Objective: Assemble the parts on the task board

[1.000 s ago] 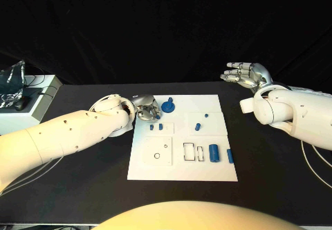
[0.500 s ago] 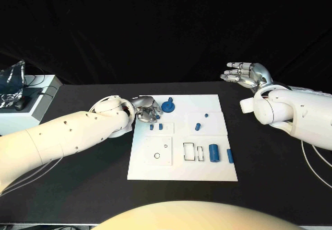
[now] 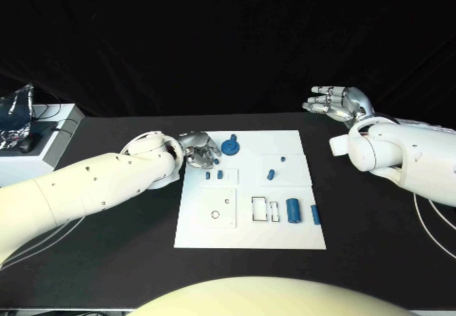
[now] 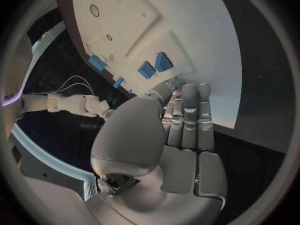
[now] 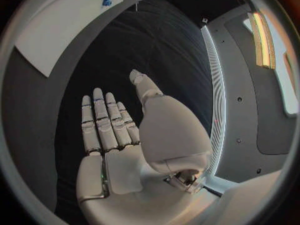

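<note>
Head view: the flat white task board [image 3: 249,230] lies mid-table, small blue plastic parts [image 3: 292,210] scattered loose, slots mostly unfilled, so most assembly remains. The silver left hand [image 3: 200,153] hovers at the board's far-left corner, fingers together, empty; the silver right hand [image 3: 335,101] waits aside, fingers apart.

The left hand [image 3: 198,150] and its thick white arm crowd the far left corner of the white task board [image 3: 249,234], blocking approach from that side. A round blue knobbed part [image 3: 231,144] lies just beside its fingers [image 4: 187,112]. Small blue parts [image 3: 294,210] dot the board's middle and right. The right hand [image 3: 335,102] hovers well apart, beyond the far right corner. The bare black bench [image 3: 380,224] lies open right of the board.
</note>
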